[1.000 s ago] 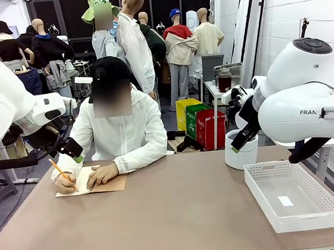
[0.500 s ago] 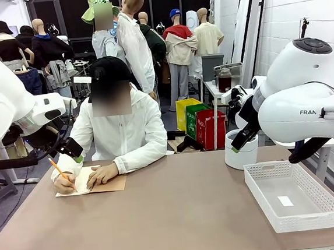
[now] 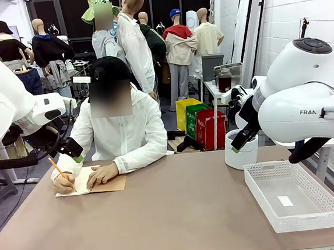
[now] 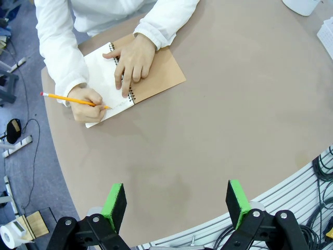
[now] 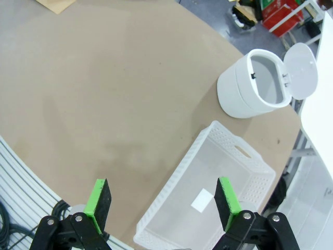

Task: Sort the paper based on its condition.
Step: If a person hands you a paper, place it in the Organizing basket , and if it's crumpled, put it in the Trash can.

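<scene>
The right gripper (image 5: 162, 197) is being held above the table (image 5: 104, 94) with its fingers (image 5: 99, 200) spread wide and nothing between them. A white perforated basket (image 5: 244, 156) is being seen below, and a white bin (image 5: 242, 91) beyond it is standing with its lid (image 5: 301, 62) open.

Notebook: spiral-bound, brown cardboard cover (image 3: 111, 184), open at far left of tan table (image 3: 181, 217).
Pencil: orange (image 4: 60, 97), tip on page.
Basket: white perforated plastic (image 3: 270, 164), right.
Bin: white round (image 3: 240, 154), lid up.
</scene>
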